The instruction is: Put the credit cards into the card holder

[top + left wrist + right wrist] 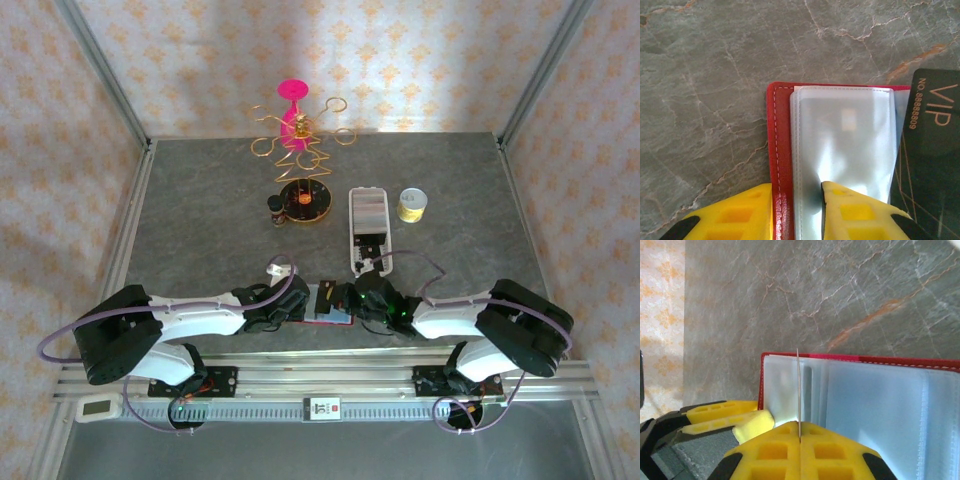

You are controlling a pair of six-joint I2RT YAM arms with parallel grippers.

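- Desk (200, 220): grey, marble-veined slab, walled on three sides by patterned panels.
- Left arm (190, 320) and right arm (470, 315): both reach inward along the near edge of the desk, so that their wrists almost meet at its middle.
- Wire stand (297, 130): gold loops with a pink top, upright at the far middle of the desk. A round dark disc (305, 200) lies just in front of it.
- White perforated tray (368, 228): lies lengthwise, right of centre, close beside the stand.
- Left tool (796, 192): partly closed, its yellow jaws standing a little apart. One tip is outside the holder's red left border and the other is over a clear pocket.
- Right tool (799, 432): clenched on the black card, which is pinched upright and seen edge-on between the closed yellow jaws.
- Card holder (775, 150): red, lying open and flat at the near middle of the desk between the two tools, with its grey-clear pockets facing up.
- Black card (930, 165): gold "VIP" lettering, held over the right side of the open holder above the pockets.
- Yellow roll (411, 205): stands just beside the far right corner of the tray.
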